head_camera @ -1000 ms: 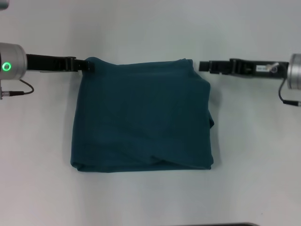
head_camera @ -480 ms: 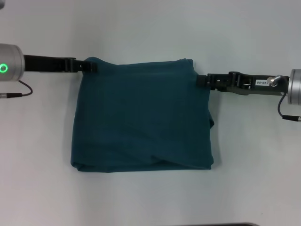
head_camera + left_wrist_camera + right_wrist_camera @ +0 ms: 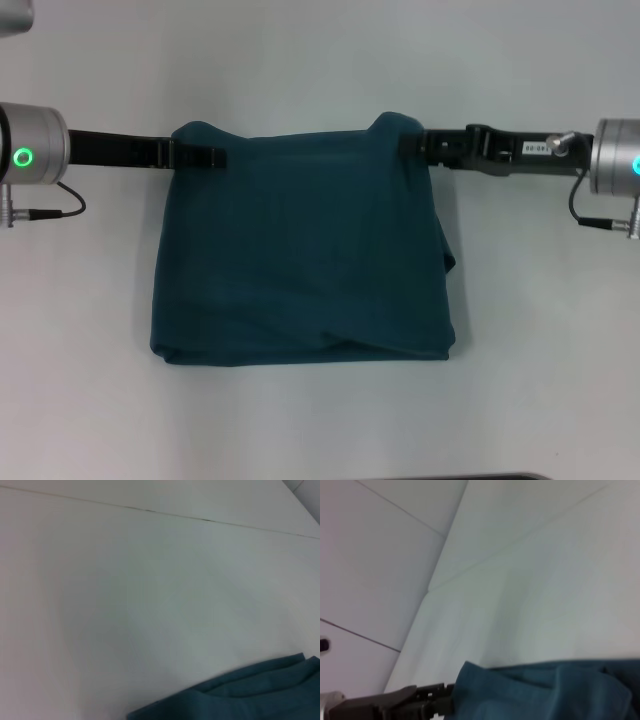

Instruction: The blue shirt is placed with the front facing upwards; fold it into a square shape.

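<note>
Shirt [image 3: 300,260] lying folded on desk [image 3: 300,60], far edge lifting at both corners. Left gripper [image 3: 200,157] and right gripper [image 3: 418,143] are each clenching a far corner.

I count one blue shirt [image 3: 300,250], one white table [image 3: 300,60], and two grippers: left gripper [image 3: 205,157], right gripper [image 3: 418,143].

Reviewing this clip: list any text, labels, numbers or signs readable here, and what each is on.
No text can be read.
Right gripper: a small white label on its body, characters too blurred to read.
Blue shirt: folded, no lettering or neck label showing.
Left gripper: no label visible; a green ring light on the arm, not text.
</note>
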Controlling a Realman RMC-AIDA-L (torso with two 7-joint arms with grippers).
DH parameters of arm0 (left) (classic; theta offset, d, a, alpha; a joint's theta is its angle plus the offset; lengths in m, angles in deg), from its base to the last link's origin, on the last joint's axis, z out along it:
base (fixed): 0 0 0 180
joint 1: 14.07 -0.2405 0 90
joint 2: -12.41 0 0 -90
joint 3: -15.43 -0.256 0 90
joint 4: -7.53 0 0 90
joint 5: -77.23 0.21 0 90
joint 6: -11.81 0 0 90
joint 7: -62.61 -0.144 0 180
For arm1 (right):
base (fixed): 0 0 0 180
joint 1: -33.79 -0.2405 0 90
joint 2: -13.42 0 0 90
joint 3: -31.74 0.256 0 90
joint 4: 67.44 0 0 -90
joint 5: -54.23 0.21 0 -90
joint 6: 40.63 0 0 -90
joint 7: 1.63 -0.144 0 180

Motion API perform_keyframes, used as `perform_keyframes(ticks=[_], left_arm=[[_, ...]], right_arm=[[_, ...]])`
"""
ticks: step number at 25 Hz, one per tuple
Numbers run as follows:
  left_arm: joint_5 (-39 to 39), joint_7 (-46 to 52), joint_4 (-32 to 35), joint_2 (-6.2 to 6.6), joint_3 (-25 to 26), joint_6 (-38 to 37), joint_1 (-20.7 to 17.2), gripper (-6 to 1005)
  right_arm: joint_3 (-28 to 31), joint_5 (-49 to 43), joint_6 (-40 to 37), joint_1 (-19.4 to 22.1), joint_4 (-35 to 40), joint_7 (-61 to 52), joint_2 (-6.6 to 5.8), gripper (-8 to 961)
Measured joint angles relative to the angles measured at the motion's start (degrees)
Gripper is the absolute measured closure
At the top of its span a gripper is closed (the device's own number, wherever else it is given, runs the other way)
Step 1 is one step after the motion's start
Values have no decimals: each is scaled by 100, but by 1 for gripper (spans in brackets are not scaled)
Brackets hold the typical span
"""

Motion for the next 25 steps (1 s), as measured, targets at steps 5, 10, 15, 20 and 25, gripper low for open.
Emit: perform_keyframes(ticks=[5, 10, 15, 20, 25], left_arm=[[13, -9, 20, -14, 1, 13, -1, 295], [20, -12, 10, -17, 7, 5, -34, 295], [37, -13, -3, -17, 41, -6, -65, 294], [6, -13, -4, 13, 58, 0, -85, 294], [-2, -13, -3, 23, 62, 91, -82, 293]], right_arm=[[-57, 2, 345, -179, 11, 51, 79, 339], [-46, 7, 544, -208, 84, 99, 159, 339], [50, 156, 692, -110, 97, 302, 141, 340], [71, 456, 747, 50, 137, 450, 77, 340], [71, 503, 667, 139, 184, 461, 21, 340]])
